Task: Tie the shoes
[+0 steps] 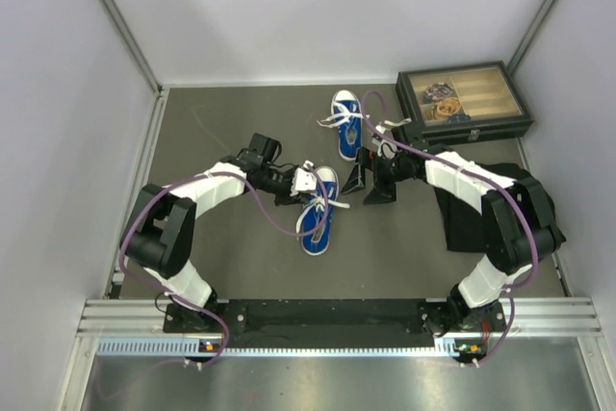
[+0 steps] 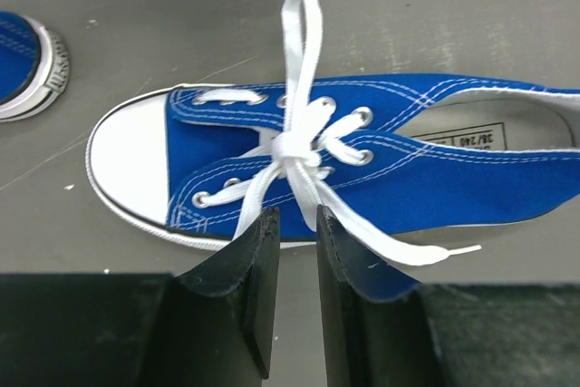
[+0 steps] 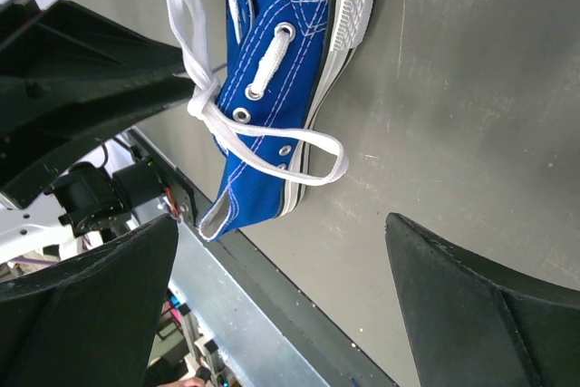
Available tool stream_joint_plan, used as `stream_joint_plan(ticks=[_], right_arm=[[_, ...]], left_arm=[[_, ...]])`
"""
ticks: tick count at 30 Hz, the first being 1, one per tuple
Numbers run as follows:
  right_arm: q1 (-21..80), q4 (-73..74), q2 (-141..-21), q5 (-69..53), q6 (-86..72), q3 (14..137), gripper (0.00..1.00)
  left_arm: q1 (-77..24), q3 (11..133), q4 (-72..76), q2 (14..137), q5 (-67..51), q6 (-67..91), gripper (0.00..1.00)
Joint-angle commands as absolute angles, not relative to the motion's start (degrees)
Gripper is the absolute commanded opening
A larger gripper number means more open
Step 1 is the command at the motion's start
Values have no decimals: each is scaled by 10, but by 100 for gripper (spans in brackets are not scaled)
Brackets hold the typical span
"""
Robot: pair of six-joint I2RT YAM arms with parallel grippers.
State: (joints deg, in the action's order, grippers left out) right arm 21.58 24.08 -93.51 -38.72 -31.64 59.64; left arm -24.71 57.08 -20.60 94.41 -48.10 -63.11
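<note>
Two blue canvas sneakers with white laces lie on the grey table. The near shoe (image 1: pixel 316 214) fills the left wrist view (image 2: pixel 381 169). Its laces have a knot (image 2: pixel 294 153) and one loop (image 2: pixel 302 38) standing up. My left gripper (image 1: pixel 306 182) hangs over the knot side of this shoe. Its fingers (image 2: pixel 263 260) stand a narrow gap apart, with a lace strand lying at the tips and nothing clamped. My right gripper (image 1: pixel 366 185) is wide open and empty, just right of the near shoe (image 3: pixel 272 88), which has a lace loop (image 3: pixel 322 156). The far shoe (image 1: pixel 346 124) has loose laces.
A dark glass-lidded box (image 1: pixel 462 103) stands at the back right. A black cloth (image 1: pixel 472 218) lies under my right arm. Grey walls close in three sides, and a metal rail (image 1: pixel 327 320) runs along the near edge. The far shoe's heel (image 2: pixel 27 65) shows at the left.
</note>
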Motion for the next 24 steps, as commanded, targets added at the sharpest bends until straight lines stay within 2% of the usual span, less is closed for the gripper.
stream_joint_plan(ticks=[1, 9, 15, 24], right_arm=[[213, 233, -943, -395, -311, 597, 95], [213, 237, -946, -396, -311, 595, 95], [212, 236, -947, -394, -312, 596, 95], [213, 220, -954, -405, -326, 593, 91]], left_arm=[[-254, 561, -203, 951, -497, -645, 28], [-262, 565, -201, 958, -497, -637, 32], [-259, 572, -212, 958, -485, -625, 2], [-210, 563, -255, 940, -486, -651, 0]])
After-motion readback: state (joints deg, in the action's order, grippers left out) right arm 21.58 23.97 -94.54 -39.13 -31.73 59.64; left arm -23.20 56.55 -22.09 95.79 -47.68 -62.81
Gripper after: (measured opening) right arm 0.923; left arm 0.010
